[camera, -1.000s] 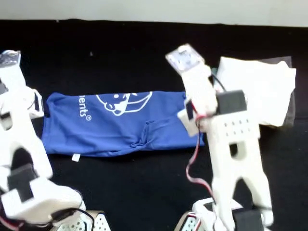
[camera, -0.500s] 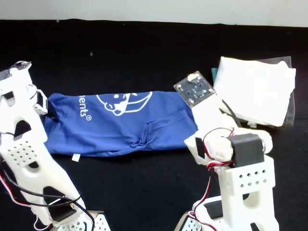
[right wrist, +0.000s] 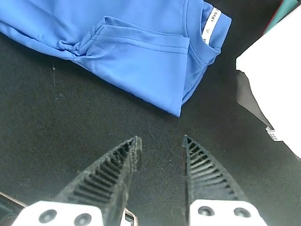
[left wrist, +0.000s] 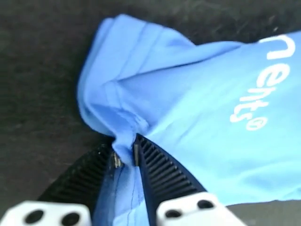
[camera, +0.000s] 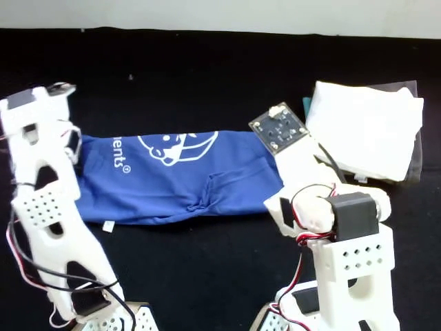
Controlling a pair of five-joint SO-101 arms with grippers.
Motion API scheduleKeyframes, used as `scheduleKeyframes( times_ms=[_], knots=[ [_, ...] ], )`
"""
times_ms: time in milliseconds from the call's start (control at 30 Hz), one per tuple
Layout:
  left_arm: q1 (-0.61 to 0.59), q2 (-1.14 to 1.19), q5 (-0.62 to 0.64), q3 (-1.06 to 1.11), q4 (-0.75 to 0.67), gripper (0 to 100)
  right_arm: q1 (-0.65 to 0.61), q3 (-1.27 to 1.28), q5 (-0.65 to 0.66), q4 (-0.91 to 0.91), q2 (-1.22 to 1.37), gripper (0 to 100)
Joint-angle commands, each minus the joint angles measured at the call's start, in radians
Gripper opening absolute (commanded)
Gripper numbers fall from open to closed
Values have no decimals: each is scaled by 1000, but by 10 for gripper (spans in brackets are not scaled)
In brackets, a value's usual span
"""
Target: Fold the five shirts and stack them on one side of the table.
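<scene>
Across the middle of the black surface [camera: 207, 62] lies the blue shirt [camera: 179, 176], folded into a long band. At one short end the left claw [left wrist: 126, 147] pinches a bunched fold, probably to carry that end over. The right claw [right wrist: 161, 141] hangs spread above the surface just off the collar end, likely ready to pin it. Beside that end sits a white pile [camera: 365, 124], apparently the stacking side.

The shirt [camera: 179, 179] lies across the table [camera: 207, 69], the folded stack [camera: 365, 131] beyond its right end. Left gripper [left wrist: 126, 155] sits at the shirt's left edge, right gripper [right wrist: 161, 155] just off the right.
</scene>
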Motion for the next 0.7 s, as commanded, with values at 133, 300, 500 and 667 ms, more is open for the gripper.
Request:
scheduleKeyframes(
  times_ms=[133, 300, 500, 667],
  knots=[
    [-266, 13, -109, -206, 9, 9, 13, 47, 12, 10, -133, 139],
    [-329, 10, -94, -311, 14, 9, 13, 245, 12, -31, -194, 139],
    [-260, -153, -51, -170, 26, 9, 38, 476, 14, -174, -265, 139],
    [-99, -568, -51, 259, 26, 9, 153, 662, 40, -323, -278, 139]
  ],
)
